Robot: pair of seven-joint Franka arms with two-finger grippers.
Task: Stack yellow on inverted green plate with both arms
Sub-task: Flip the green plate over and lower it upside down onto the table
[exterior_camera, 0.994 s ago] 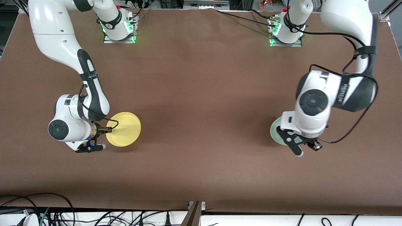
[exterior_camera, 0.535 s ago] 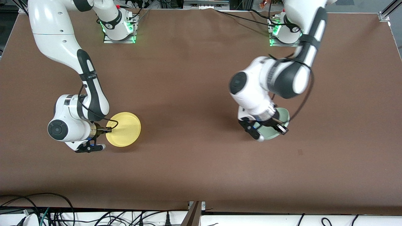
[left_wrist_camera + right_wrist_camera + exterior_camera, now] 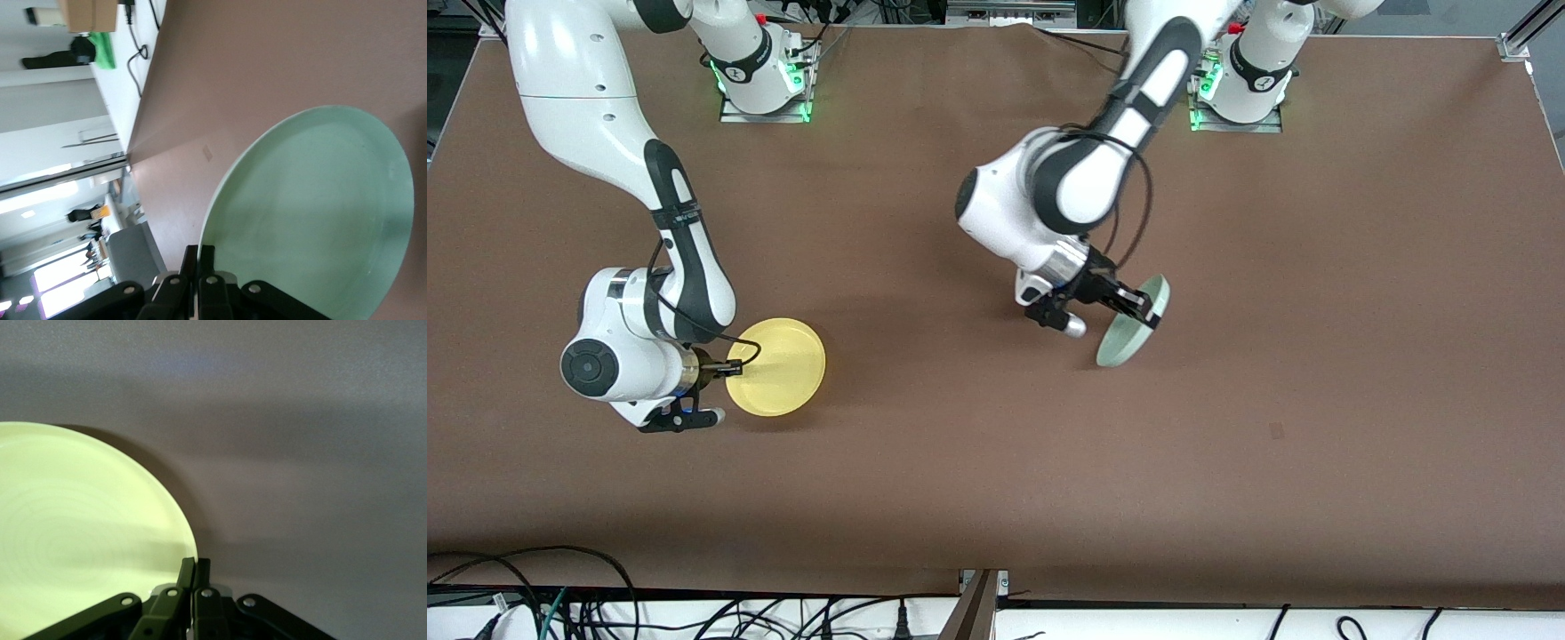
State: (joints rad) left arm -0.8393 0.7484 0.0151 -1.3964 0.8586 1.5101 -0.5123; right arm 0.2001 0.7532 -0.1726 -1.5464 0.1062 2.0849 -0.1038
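Observation:
The yellow plate [image 3: 777, 365] is toward the right arm's end of the table, held at its rim by my right gripper [image 3: 732, 364], which is shut on it; the right wrist view shows the plate [image 3: 73, 527] with the jaws closed on its edge [image 3: 194, 570]. My left gripper [image 3: 1138, 307] is shut on the rim of the pale green plate [image 3: 1131, 327] and holds it tilted steeply on edge over the middle of the table. In the left wrist view the green plate [image 3: 313, 213] takes up the lower right of the frame, the jaws pinched on its rim [image 3: 200, 257].
The brown table [image 3: 978, 462] stretches around both plates. The arm bases [image 3: 765, 80] stand at the farthest edge from the front camera. Cables [image 3: 560, 596] lie past the table's nearest edge.
My left arm has swung from its own end of the table toward the middle, carrying the green plate and tipping it from flat to on edge. The right arm and yellow plate have not moved.

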